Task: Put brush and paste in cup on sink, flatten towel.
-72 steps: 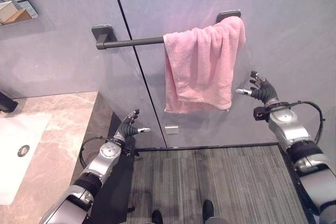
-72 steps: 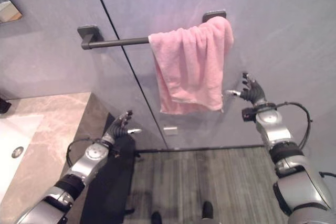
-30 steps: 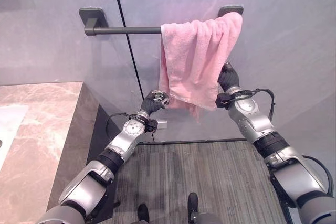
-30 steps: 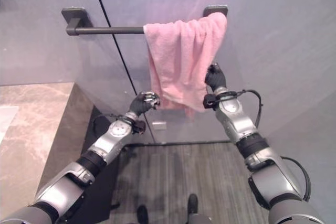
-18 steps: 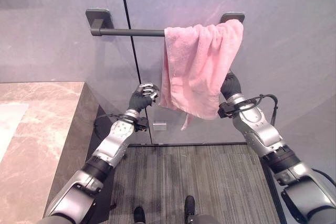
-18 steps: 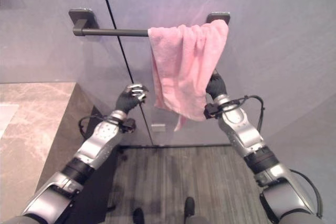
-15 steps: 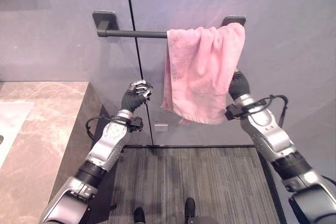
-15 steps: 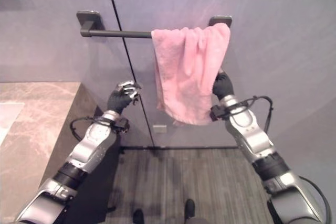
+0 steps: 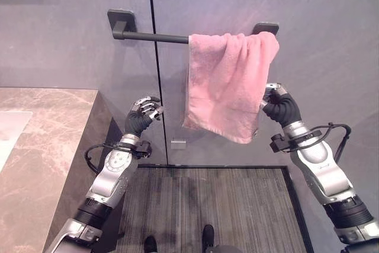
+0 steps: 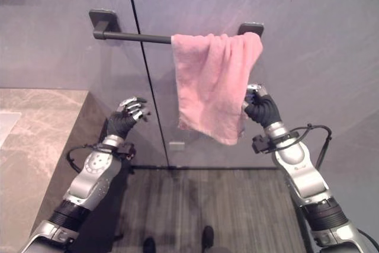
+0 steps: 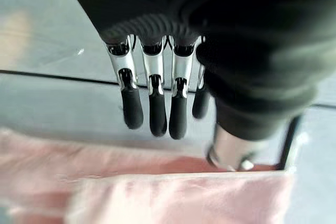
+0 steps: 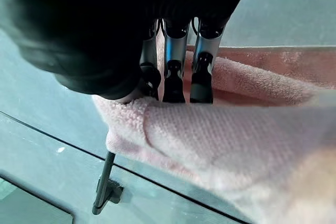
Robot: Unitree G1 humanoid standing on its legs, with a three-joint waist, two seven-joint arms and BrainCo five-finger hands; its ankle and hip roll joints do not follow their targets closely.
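You are on the towel step: your right hand (image 9: 278, 102) pinches the bunched pink terry towel's (image 9: 228, 81) right edge at frame centre, your left hand (image 9: 142, 117) curled empty, so next spread it along the dark rail (image 9: 155, 37).

I am seeing soft, even, fairly bright light spreading over the wall (image 9: 331, 16), with the towel (image 9: 228, 81) throwing a faint shadow. Up close, both wrist cameras are blurring; the pink cloth is smearing out of focus.

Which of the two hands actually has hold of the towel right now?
The right hand: its fingers pinch the pink towel at its right edge. The left hand is curled, clear of the cloth, holding nothing.
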